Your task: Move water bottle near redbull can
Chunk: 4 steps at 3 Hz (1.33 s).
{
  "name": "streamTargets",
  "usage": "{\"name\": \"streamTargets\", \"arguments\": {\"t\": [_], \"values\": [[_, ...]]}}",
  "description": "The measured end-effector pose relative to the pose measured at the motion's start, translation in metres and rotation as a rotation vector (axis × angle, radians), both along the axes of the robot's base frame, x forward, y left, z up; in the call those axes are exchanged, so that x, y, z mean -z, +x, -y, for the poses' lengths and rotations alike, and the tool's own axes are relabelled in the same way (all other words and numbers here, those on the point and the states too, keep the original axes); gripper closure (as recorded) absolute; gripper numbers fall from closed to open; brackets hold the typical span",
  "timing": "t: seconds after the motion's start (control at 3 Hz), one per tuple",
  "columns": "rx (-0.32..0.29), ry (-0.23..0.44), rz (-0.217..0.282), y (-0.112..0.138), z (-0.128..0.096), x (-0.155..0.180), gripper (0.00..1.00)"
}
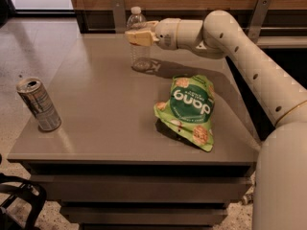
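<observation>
Though partly behind claw [137, 37], water bottle [140, 57] w/ cap visible.

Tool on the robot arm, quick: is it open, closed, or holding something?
Tool: closed around the upper part of the water bottle, which stands at the back of the table.

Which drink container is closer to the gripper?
The bottle at the back: the gripper is at its upper part. The can stands apart, front left.
</observation>
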State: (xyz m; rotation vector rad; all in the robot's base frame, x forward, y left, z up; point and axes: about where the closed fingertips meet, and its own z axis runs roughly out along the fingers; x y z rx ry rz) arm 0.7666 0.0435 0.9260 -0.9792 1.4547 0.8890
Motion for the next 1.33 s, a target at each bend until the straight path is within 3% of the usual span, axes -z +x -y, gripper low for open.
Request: {"name": "streamTargets", "arguments": {"t": [0.33, 1.0, 1.33], "values": [[-0.019, -0.001, 0.001, -0.016, 0.0, -0.014, 1.0], [-0.049, 0.028, 0.033, -0.084, -0.007, -0.059, 1.0], [-0.055, 0.058, 0.058, -0.12, -0.021, -0.068, 1.0]]}}
